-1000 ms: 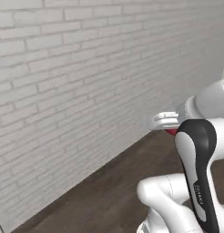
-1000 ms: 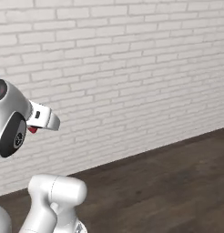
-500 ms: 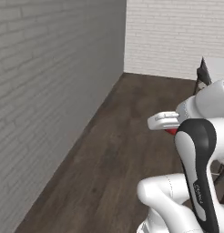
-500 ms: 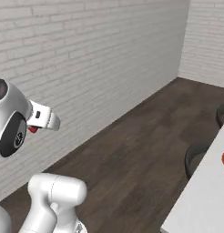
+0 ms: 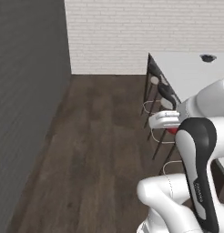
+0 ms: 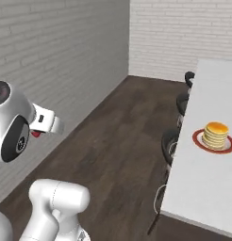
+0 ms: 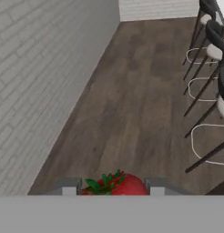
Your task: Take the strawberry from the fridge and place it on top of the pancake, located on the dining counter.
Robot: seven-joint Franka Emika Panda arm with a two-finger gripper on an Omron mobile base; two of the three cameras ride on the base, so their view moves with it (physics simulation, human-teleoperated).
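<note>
Red strawberry sits pinched between my claw's two fingers, green leaves showing, held high over the dark wood floor. My claw closes on it from both sides. Off to my right the pancake rests on its plate on the white counter, stools alongside.

One strawberry, one pancake stack on one plate, three stools.

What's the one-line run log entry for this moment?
phase: carrying | gripper: shut on strawberry | pancake: on plate, dining counter | stools: along counter edge | placement: not yet done
</note>
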